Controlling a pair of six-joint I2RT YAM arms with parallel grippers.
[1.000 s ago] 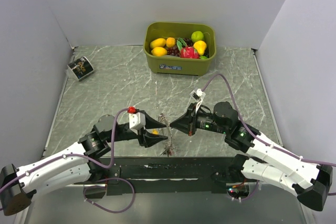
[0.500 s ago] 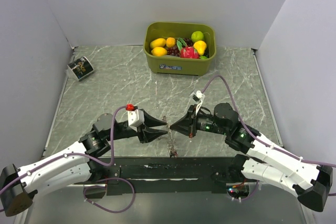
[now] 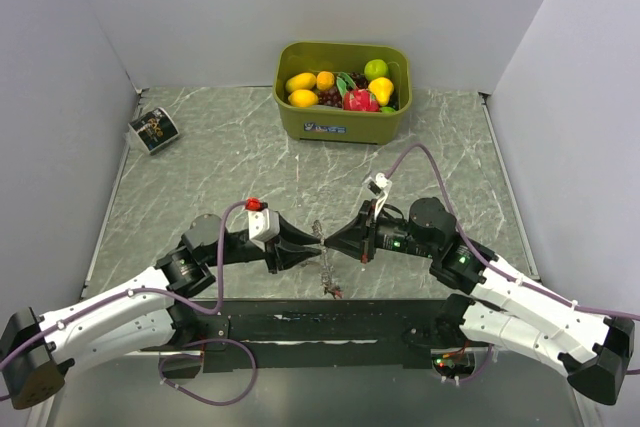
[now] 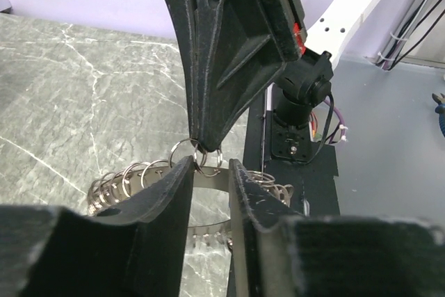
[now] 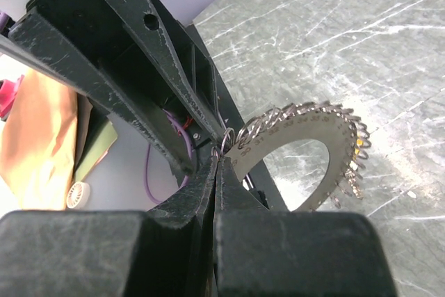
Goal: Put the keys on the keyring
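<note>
Low in the centre of the top view, the left gripper and the right gripper meet tip to tip above the table. The keyring hangs between and just below them. It is a thin metal arc band strung with many small split rings.

The right fingers are pressed tight on one small ring. The left fingers stand narrowly apart around the same cluster, and I cannot tell whether they pinch it.

The band looks light, stiff and slick, and the loose rings would likely swing. A hold on the flat band should be steadier than one on a ring.

Stamped numerals run along the band, too fine to read.

Toward the top of the frame sits a green bin of toy fruit whose label is illegible. At upper left is a small printed mug.
</note>
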